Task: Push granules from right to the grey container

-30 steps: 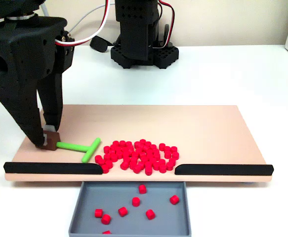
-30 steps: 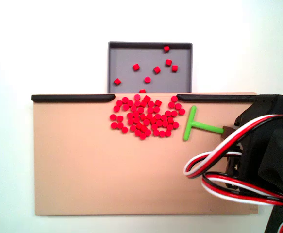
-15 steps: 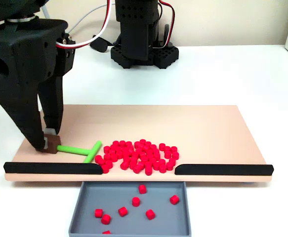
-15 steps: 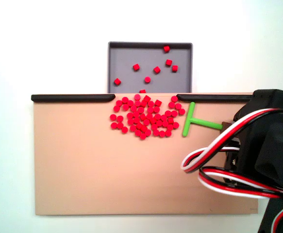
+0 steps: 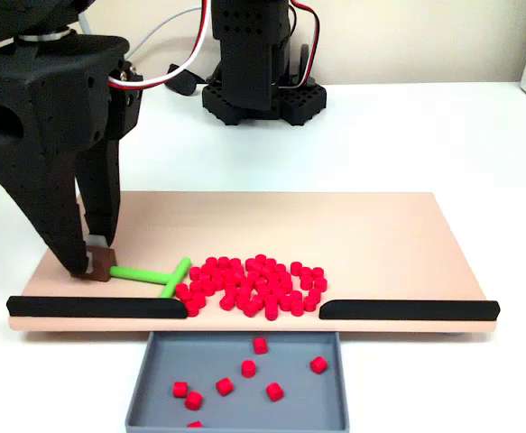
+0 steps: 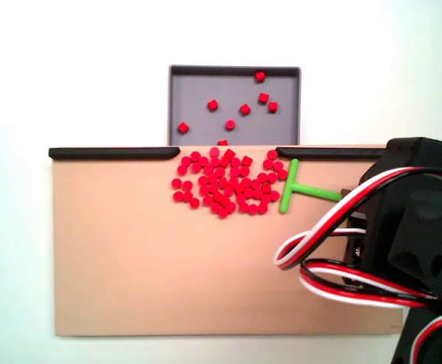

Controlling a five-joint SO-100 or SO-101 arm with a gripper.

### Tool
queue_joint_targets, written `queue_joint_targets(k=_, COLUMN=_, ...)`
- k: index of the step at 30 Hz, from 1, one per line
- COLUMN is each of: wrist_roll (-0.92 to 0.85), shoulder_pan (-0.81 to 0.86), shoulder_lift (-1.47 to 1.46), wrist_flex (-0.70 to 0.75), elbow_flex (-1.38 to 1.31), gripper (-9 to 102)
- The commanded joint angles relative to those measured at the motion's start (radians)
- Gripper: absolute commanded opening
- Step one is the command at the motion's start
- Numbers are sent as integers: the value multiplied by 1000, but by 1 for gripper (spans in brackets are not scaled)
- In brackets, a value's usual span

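The gripper [image 5: 93,263] was closed on the brown handle end of the green T-shaped pusher [image 5: 159,275], whose crossbar rested against the 9 o'clock edge of the granules [image 5: 249,284] on the tan board [image 5: 380,239] in a fixed view. The pile lay just behind the gap between the two black strips [image 5: 96,307], with the grey container [image 6: 198,87] directly beyond it and already holding a handful of pellets; in the other fixed view the tray sat at 12 o'clock from the pile.

To do the push well, the crossbar probably needed to stay flat on the board and swing toward the gap, not straight across the pile, or pellets would likely pack against the strip on the far side.

Compared with a second before, the pusher had advanced toward the pile, closing the gap until the bar touched the nearest pellets; the pile itself looked unchanged.
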Motion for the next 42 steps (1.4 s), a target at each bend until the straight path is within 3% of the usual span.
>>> queue_joint_targets(k=1, wrist_roll=-161, shoulder_pan=-12, shoulder_lift=20, wrist_flex=5, elbow_flex=-11, gripper=0)
queue_joint_targets(k=42, wrist_roll=-97, shoulder_pan=-43, shoulder_lift=28, wrist_flex=9, elbow_flex=-9, gripper=0)
